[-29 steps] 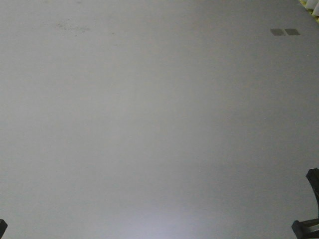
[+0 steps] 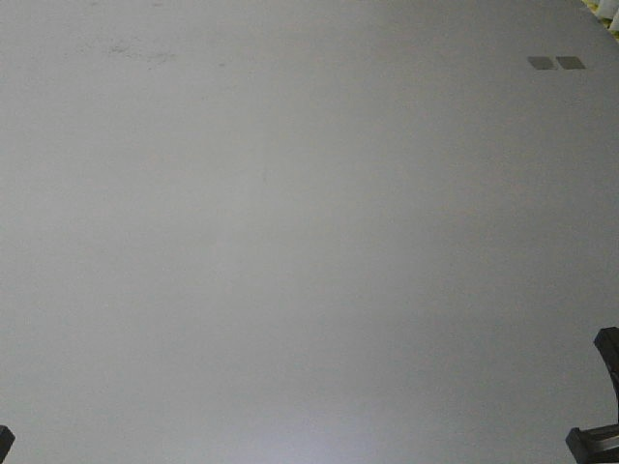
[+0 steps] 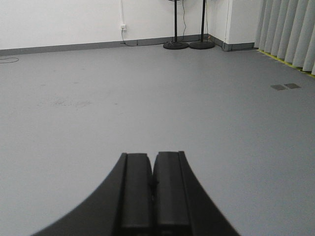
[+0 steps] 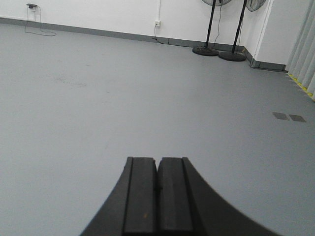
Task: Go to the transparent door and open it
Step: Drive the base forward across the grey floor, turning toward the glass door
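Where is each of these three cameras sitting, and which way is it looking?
Front camera: on the robot, tilted down at the grey floor; dark robot parts at bottom corners.
Left wrist: behind the shut left end effector, facing fan stands.
Right wrist: behind the shut right end effector, facing the same stands.
All share the two floor plates.
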{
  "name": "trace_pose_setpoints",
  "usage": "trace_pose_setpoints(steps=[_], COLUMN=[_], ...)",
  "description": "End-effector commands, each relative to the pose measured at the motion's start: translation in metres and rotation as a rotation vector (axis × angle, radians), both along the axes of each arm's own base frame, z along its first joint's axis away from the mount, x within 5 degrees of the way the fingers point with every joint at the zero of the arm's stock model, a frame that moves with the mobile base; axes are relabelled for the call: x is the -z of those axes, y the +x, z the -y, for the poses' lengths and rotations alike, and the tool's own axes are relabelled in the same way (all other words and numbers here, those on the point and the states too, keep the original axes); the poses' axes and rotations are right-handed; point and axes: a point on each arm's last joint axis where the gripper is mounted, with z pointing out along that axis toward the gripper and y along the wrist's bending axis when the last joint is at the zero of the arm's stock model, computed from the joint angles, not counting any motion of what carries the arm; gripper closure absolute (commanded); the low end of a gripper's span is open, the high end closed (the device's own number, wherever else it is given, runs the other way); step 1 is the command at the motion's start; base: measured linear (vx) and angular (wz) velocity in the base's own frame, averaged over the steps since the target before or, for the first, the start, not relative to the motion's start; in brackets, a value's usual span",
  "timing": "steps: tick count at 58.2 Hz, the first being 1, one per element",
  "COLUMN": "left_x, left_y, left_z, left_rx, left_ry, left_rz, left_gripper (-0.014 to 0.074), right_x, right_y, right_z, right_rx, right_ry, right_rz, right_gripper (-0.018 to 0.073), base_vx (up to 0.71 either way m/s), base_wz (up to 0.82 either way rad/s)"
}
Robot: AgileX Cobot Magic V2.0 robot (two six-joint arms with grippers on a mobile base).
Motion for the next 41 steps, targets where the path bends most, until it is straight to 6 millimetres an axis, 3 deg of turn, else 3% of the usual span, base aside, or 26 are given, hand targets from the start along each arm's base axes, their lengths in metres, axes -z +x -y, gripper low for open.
trace_pose_setpoints(steps=[1, 41], left_x=[-0.0051, -0.0051], left_y=[0.0001, 0.0001], left_z=[0.0005, 0.0005], left_rx=[0.006, 0.007], left_ry=[-0.020, -0.021], left_rz=[0.085, 0.085], left_gripper=[0.0503, 0.0503], right_x=[-0.0067, -0.0068], right_y=[0.0001, 0.0001], right_z=[0.0003, 0.0002], right_rx=[0.003, 0.002], right_ry=[0.000, 0.000], right_rz=[0.094, 0.094], right_gripper=[0.0565, 0.0565], base_vx=[0.01, 0.16], base_wz=[0.03, 0.06])
